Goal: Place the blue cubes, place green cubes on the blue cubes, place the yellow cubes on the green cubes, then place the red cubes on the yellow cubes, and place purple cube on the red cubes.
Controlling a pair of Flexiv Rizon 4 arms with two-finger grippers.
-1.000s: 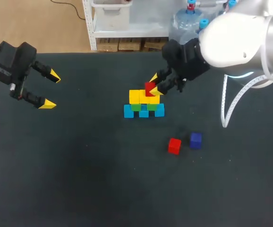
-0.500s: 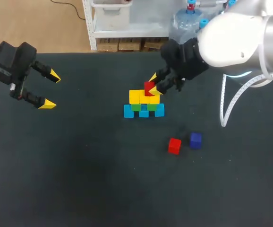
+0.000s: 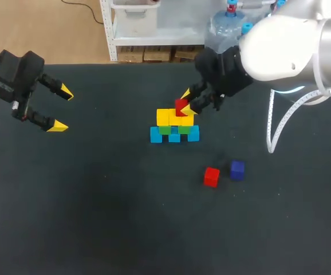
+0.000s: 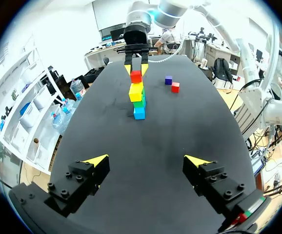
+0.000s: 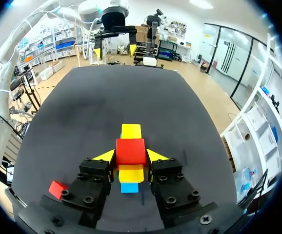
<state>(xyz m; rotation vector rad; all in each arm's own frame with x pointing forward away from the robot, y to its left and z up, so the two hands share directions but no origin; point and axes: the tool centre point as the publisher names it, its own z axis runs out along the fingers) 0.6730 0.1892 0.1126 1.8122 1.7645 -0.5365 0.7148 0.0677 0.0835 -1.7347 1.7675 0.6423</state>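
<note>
R end effector [image 3: 186, 102], coming in from the R side, is over the stack near mid-table and pinches a red cube [image 3: 180, 106]; in the R wrist view both yellow tips press the cube's two sides. The held cube is above the seam betw. the stack's middle and R yellow cubes. Contact w/ those cubes can't be confirmed. Stack, from the base: blue cubes [image 3: 156, 135], 3 in a row on the table [image 3: 97, 217]; green cubes [image 3: 165, 130], 2, on the blue row; yellow cubes [image 3: 163, 117], 3 side by side, on the green. L wrist view shows the layers as one column: blue, green, yellow, w/ red uppermost betw. the R arm's fingers. Loose red cube [image 3: 211, 176] and purple cube [image 3: 237, 169] lie on the table near each other but apart, on the R side, nearer the robot than the stack, clear of it. L end effector [image 3: 61, 109] is at the far L side of the table, well apart from the stack, fingers spread wide, nothing betw. them.
</note>
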